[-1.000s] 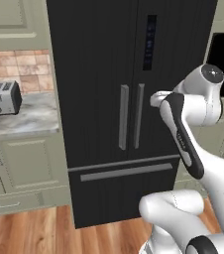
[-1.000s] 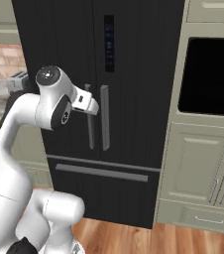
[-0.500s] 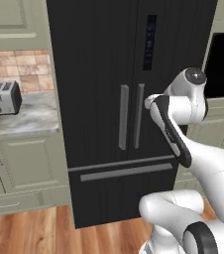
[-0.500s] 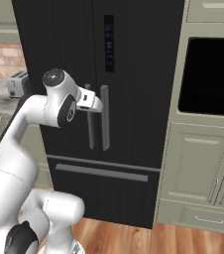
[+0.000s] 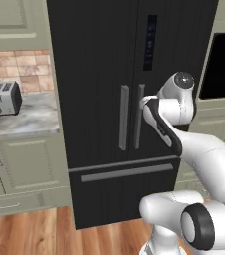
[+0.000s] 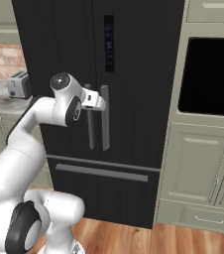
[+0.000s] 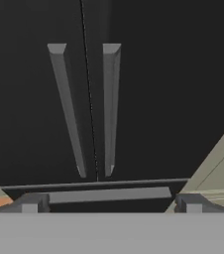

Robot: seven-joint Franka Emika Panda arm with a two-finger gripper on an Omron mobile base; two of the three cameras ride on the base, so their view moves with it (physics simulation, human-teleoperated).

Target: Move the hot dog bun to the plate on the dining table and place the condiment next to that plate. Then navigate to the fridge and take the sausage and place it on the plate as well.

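Fridge point(image 5: 109, 74) doors are shut, and the gripper point(image 7: 111, 201) faces the two grey handles point(image 7: 86, 106), fingers point(image 7: 32, 202) spread wide apart, nothing between them; toaster point(image 5: 5, 98) at nine o'clock on the counter point(image 5: 25, 122).

The fridge point(image 5: 104, 99) stood with both doors closed, so its interior was hidden. Its top was cut off at twelve o'clock in both base views. In the left base view the arm's wrist covered the gripper point(image 6: 98, 100). The toaster point(image 6: 19, 85) was partly masked by the fridge's side.
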